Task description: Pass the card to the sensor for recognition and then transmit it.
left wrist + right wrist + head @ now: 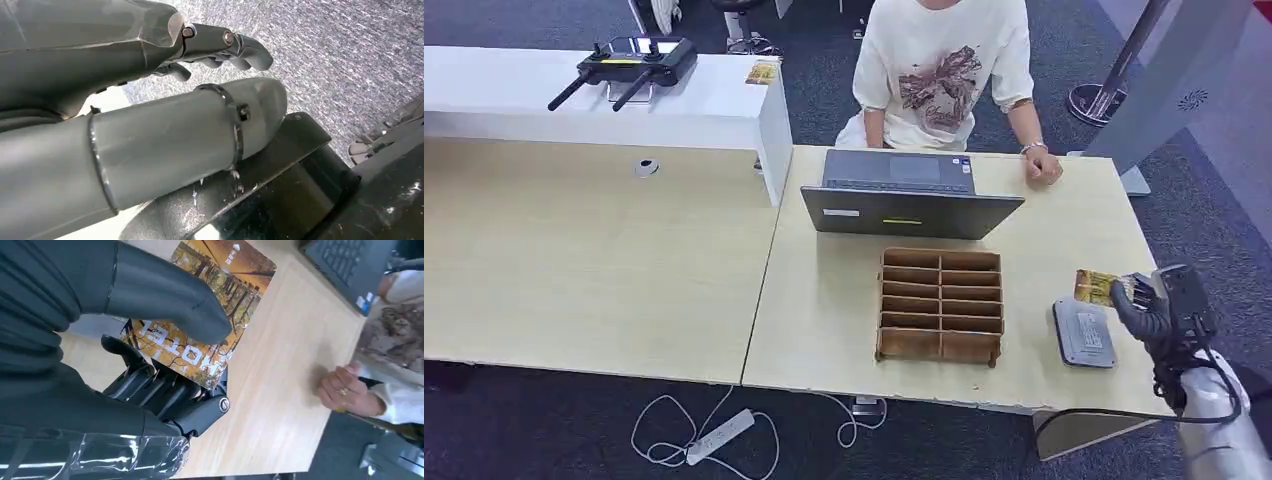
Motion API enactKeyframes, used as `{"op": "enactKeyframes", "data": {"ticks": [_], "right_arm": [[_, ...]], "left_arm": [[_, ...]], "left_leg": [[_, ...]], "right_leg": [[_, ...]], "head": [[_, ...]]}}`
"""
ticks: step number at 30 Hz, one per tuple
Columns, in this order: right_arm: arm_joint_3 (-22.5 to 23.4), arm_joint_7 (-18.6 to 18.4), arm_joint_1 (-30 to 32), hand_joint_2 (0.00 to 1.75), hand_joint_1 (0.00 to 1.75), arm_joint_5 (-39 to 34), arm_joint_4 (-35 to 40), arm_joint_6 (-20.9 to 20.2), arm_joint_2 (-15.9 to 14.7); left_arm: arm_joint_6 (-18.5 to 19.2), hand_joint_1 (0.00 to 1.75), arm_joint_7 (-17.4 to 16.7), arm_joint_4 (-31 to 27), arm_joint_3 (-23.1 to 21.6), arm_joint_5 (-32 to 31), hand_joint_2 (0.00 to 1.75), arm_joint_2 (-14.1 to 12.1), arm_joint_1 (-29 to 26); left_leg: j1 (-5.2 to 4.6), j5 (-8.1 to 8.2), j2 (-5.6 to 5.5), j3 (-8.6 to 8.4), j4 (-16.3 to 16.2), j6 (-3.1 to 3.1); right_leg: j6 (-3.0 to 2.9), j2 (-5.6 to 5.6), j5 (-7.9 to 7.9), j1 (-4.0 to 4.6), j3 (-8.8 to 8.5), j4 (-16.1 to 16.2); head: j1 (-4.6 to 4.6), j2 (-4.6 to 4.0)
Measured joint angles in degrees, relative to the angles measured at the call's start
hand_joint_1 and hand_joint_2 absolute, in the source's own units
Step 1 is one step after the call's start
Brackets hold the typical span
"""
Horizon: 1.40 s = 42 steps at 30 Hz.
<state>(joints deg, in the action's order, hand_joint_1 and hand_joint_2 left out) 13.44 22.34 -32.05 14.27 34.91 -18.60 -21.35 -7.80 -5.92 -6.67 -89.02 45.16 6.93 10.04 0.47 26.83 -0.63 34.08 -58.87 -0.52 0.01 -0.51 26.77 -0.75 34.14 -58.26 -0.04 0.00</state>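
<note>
My right hand (1146, 305) hovers over the table's right end and pinches a yellow-orange hotel card (1095, 286) between thumb and fingers. In the right wrist view the card (210, 310) shows an autumn forest picture, with the thumb (165, 295) lying across it and the dark fingers (165, 390) beneath. The grey card sensor (1085, 332) lies flat on the table just below and to the left of the card. My left hand (220, 47) hangs over grey carpet with its fingers extended, holding nothing.
A wooden compartment tray (941, 304) stands mid-table, left of the sensor. Behind it is an open laptop (911, 195); a person (944, 70) sits beyond, one hand (1044, 165) resting on the table. A white counter (604, 95) with a remote controller (629, 62) is at the far left.
</note>
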Motion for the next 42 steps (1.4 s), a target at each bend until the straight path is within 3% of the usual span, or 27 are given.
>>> {"op": "enactKeyframes", "data": {"ticks": [8,11,17,22,26,33,37,42], "right_arm": [[2.1,1.6,1.4,1.75,1.75,-4.0,3.9,-0.6,1.5],[2.5,4.2,2.4,1.75,1.75,-5.5,7.3,1.7,2.4],[2.8,4.2,4.2,1.75,1.75,-12.6,19.0,4.1,5.8],[2.6,5.2,5.2,1.75,1.75,-14.1,27.7,9.6,7.9],[1.0,6.6,5.8,1.75,1.75,-8.7,32.7,18.0,8.5],[-3.6,7.5,5.6,1.75,1.75,8.7,38.6,34.2,8.5],[-6.6,6.3,4.6,1.75,1.75,14.7,39.7,37.8,8.4],[-8.6,5.9,3.7,1.75,1.75,16.4,40.1,38.5,8.1]], "left_arm": [[0.0,0.00,0.0,0.0,0.0,-0.8,0.00,0.0,0.0],[-0.1,0.00,0.0,0.0,0.0,-1.2,0.00,0.0,0.0],[0.0,0.00,0.0,0.0,0.0,-1.9,0.00,0.1,0.1],[0.1,0.00,0.5,0.0,0.0,-2.0,0.00,0.3,0.1],[0.3,0.00,0.8,-0.3,0.0,-1.9,0.00,0.8,0.0],[0.5,0.00,1.0,-0.3,0.0,-1.5,0.00,1.0,-0.1],[0.6,0.00,1.0,-0.3,0.0,-1.4,0.00,1.0,-0.2],[0.6,0.00,1.2,-0.3,0.0,-1.4,0.00,1.0,-0.2]], "left_leg": [[0.00,0.00,0.00,0.00,0.0,0.00],[0.00,0.00,0.00,0.02,0.0,0.00],[0.00,-0.01,0.00,0.00,0.0,-0.01],[0.01,-0.01,0.01,0.01,0.0,-0.01],[0.00,-0.01,0.02,0.02,0.0,-0.01],[0.01,-0.01,0.03,0.01,0.0,-0.01],[0.03,-0.01,0.07,-0.02,0.0,-0.02],[0.02,-0.01,0.07,-0.01,0.0,-0.02]], "right_leg": [[0.00,0.00,0.00,0.00,0.00,0.0],[0.00,0.00,0.00,0.00,0.00,0.0],[0.00,0.01,0.00,0.01,0.02,0.0],[0.00,0.01,0.00,0.01,0.02,0.0],[0.00,0.02,0.00,0.00,0.02,0.0],[0.00,0.03,0.00,0.02,0.02,0.0],[-0.01,0.05,0.00,0.03,0.02,0.0],[-0.01,0.05,0.00,0.03,0.01,0.0]], "head": [[0.00,0.00],[0.02,0.00],[0.00,0.00],[0.02,0.00],[0.02,0.00],[0.02,0.00],[0.02,0.00],[0.02,0.00]]}}
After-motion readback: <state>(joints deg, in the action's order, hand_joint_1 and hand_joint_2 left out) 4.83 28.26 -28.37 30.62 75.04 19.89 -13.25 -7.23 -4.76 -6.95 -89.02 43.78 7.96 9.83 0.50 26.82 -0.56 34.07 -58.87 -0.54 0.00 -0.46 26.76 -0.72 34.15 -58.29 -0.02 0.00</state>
